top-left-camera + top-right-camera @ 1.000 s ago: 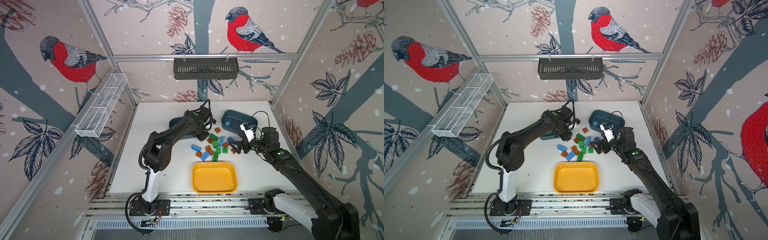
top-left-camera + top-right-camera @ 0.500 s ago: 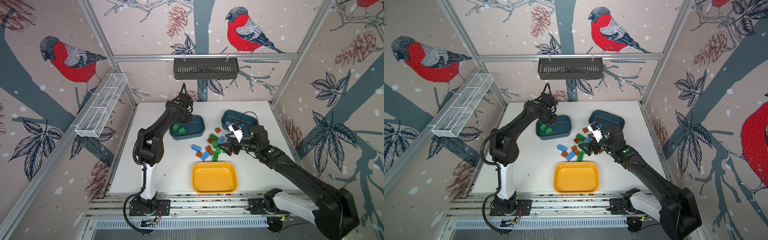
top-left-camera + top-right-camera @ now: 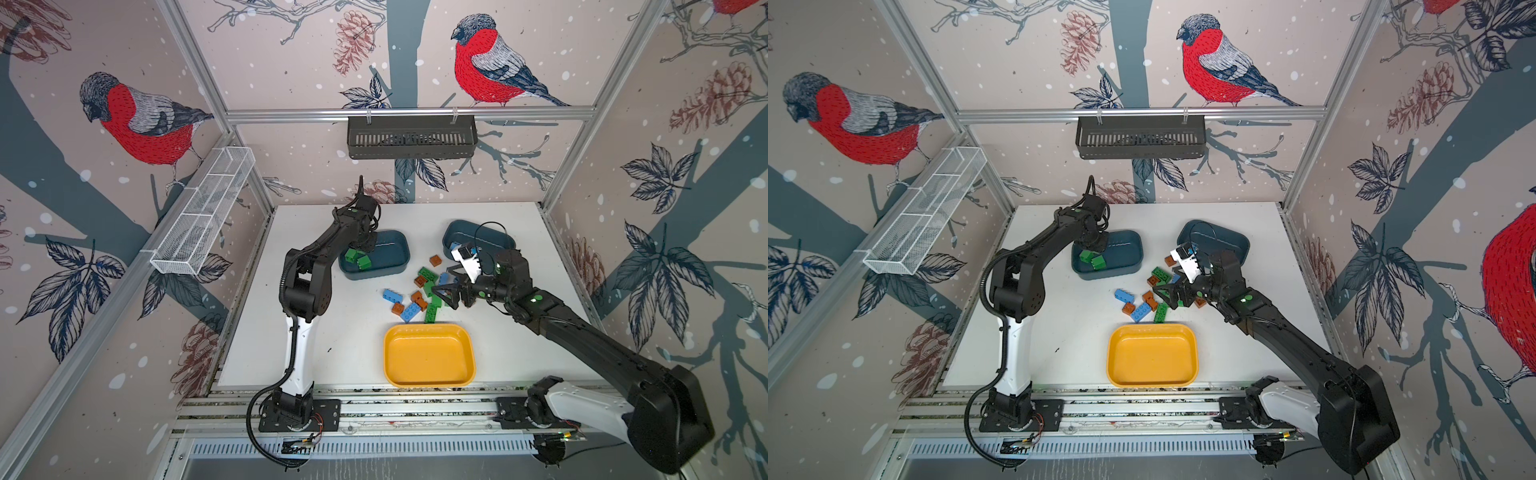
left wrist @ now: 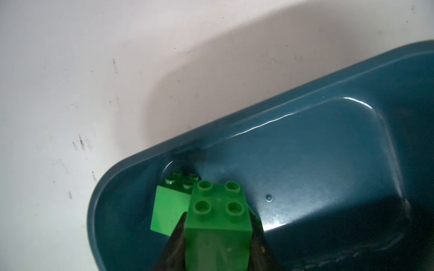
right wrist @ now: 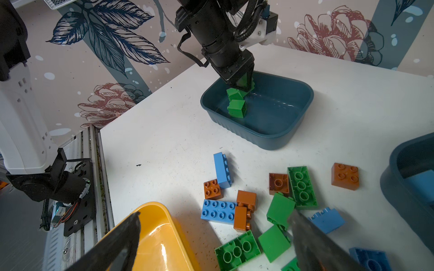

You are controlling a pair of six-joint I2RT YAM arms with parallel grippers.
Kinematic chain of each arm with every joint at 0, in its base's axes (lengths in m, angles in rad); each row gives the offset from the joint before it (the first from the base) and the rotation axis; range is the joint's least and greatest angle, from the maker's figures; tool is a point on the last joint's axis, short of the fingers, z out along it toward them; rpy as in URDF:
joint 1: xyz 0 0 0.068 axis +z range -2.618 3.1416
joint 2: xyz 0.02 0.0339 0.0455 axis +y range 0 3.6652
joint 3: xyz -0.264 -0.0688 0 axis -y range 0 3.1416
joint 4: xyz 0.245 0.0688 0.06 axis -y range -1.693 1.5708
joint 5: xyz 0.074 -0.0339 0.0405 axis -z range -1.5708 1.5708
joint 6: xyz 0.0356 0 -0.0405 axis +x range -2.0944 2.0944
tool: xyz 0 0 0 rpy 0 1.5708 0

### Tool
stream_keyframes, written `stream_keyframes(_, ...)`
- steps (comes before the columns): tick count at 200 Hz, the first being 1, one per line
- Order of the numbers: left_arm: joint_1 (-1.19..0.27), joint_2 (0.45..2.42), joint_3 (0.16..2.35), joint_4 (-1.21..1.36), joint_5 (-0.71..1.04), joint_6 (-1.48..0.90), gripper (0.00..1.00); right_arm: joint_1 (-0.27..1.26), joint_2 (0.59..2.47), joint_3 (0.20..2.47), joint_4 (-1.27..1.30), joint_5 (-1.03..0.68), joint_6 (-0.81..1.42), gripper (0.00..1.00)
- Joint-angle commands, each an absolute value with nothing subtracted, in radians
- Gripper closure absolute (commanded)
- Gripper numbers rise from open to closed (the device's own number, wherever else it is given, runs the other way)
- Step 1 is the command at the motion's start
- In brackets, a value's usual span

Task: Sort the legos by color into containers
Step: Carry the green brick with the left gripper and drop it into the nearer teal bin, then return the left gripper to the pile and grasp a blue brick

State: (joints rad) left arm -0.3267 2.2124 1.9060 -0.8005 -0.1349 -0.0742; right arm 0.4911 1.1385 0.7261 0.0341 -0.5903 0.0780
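Clamped on a green brick (image 4: 218,204) with the left gripper (image 4: 217,225) inside the teal tub (image 3: 386,253) just left of centre; parted wide at the right gripper (image 3: 444,296) over loose bricks (image 3: 411,311) mid-frame, above the yellow tray (image 3: 428,357).

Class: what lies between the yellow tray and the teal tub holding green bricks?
Loose blue, brown and green legos; both top views show them.

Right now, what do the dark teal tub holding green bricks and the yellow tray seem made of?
Dark teal rounded tub: probably moulded plastic, glossy, with light streaks on its floor. Yellow rounded tray: probably plastic, smooth, with a bright glint inside.
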Motion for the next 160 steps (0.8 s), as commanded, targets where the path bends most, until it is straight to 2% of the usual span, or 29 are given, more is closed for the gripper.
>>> stream_keyframes(1,-0.325,2.207,1.895,-0.782,-0.147,-0.091,0.56,0.494,1.138,0.732,0.051,-0.583,0.069,0.01)
stream_keyframes(9,-0.325,2.195,1.879,-0.766,-0.130,-0.089,0.50,0.494,1.137,0.732,0.049,-0.582,0.069,0.01)
stream_keyframes(31,-0.325,2.159,1.821,-0.731,-0.132,-0.089,0.44,0.495,1.134,0.730,0.045,-0.581,0.066,0.01)
stream_keyframes(65,-0.324,2.113,1.787,-0.754,-0.125,-0.091,0.40,0.495,1.132,0.724,0.041,-0.577,0.065,0.01)
stream_keyframes(87,-0.334,2.056,1.762,-0.793,-0.108,-0.114,0.35,0.497,1.130,0.724,0.035,-0.577,0.063,0.01)
stream_keyframes(126,-0.391,1.890,1.619,-0.807,-0.052,-0.186,0.32,0.494,1.134,0.726,0.022,-0.566,0.051,0.00)
stream_keyframes(160,-0.500,1.775,1.471,-0.744,-0.027,-0.389,0.31,0.489,1.137,0.730,-0.004,-0.558,0.026,0.01)
